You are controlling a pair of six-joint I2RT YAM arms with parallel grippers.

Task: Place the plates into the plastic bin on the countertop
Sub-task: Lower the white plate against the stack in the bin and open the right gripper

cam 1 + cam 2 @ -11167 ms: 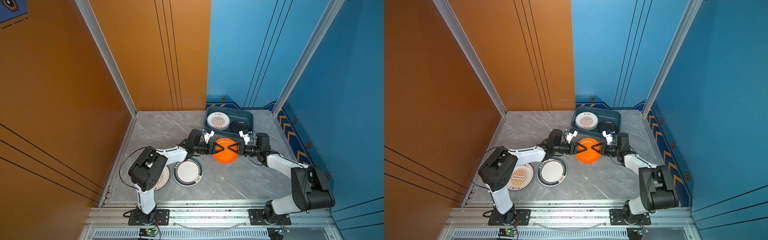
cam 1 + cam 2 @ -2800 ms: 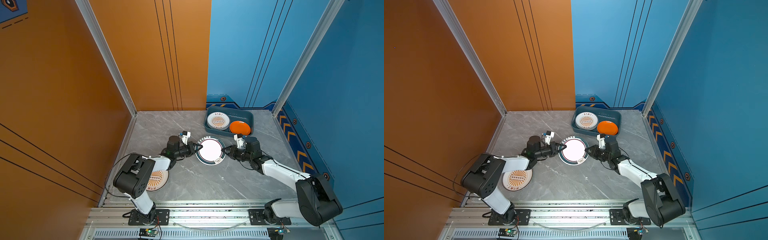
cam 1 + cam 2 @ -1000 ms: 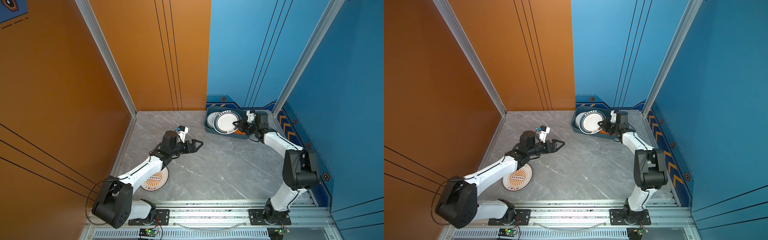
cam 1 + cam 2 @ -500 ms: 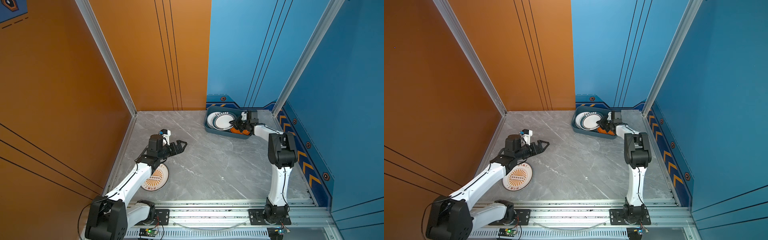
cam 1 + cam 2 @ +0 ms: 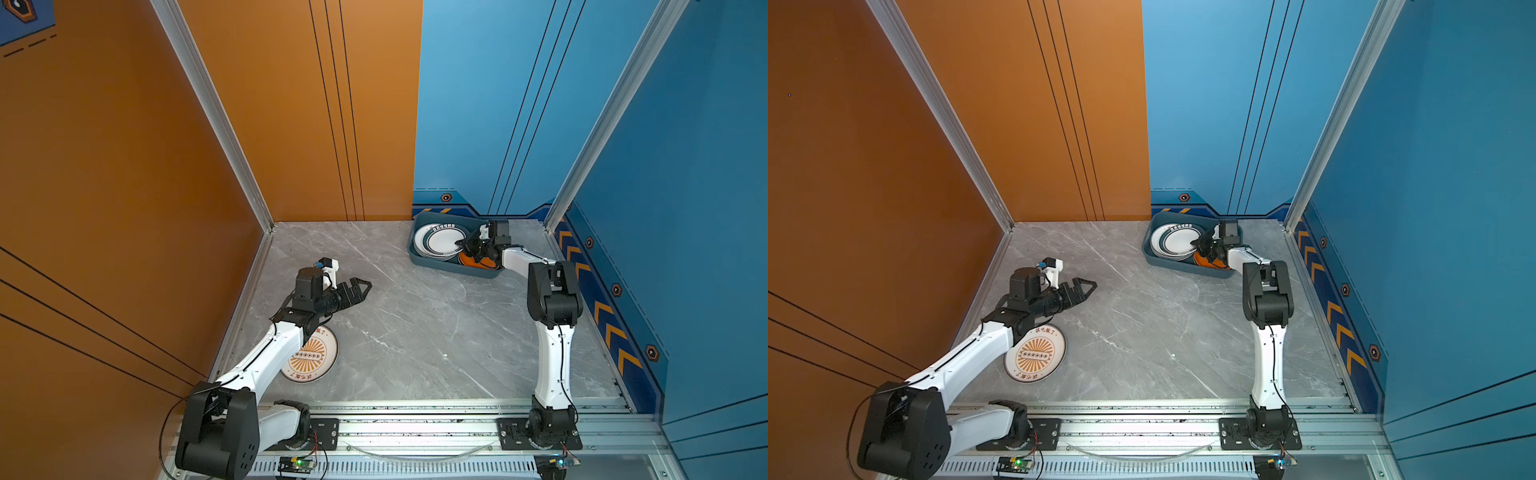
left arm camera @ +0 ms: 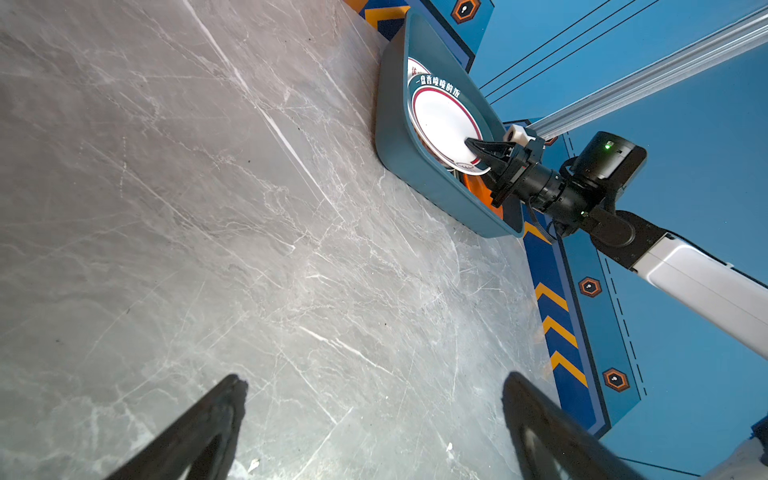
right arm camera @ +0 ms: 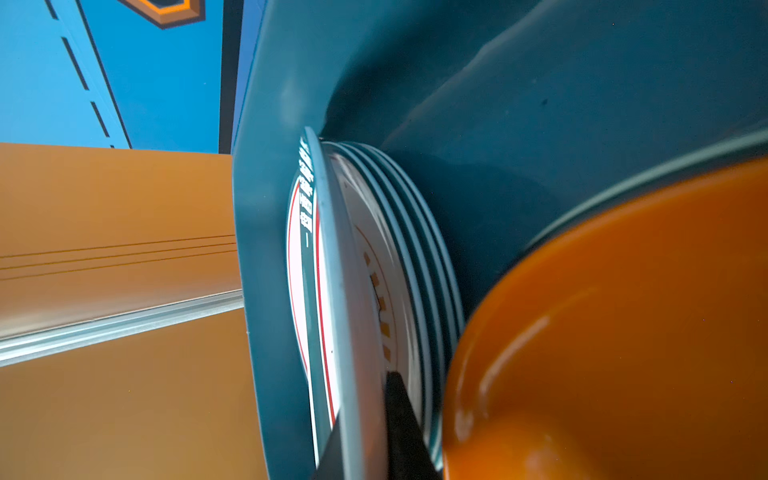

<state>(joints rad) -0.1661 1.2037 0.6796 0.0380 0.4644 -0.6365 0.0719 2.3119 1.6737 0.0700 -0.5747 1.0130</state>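
A dark teal plastic bin (image 5: 446, 267) (image 5: 1177, 264) (image 6: 397, 137) stands at the back right of the grey countertop (image 5: 415, 324). In it a white teal-rimmed plate (image 5: 442, 240) (image 5: 1178, 241) (image 6: 440, 118) (image 7: 345, 291) lies on a stack of plates, beside an orange plate (image 5: 471, 260) (image 7: 623, 332). My right gripper (image 5: 465, 245) (image 5: 1198, 243) (image 6: 473, 150) (image 7: 365, 409) is shut on the teal-rimmed plate's near rim, one finger on each side. My left gripper (image 5: 360, 287) (image 5: 1086, 286) (image 6: 374, 380) hangs open and empty over the countertop. A white plate with an orange sunburst (image 5: 311, 359) (image 5: 1037, 353) lies front left, partly under the left arm.
Orange walls close off the left and back, blue walls with chevron stripes (image 5: 602, 316) the right. The bin sits against the back wall near the right corner post. A metal rail (image 5: 415, 419) with both arm bases runs along the front edge.
The right gripper has lowered the teal-rimmed plate from a tilt onto the stack in the bin. The left arm has drawn back to the left, still open.
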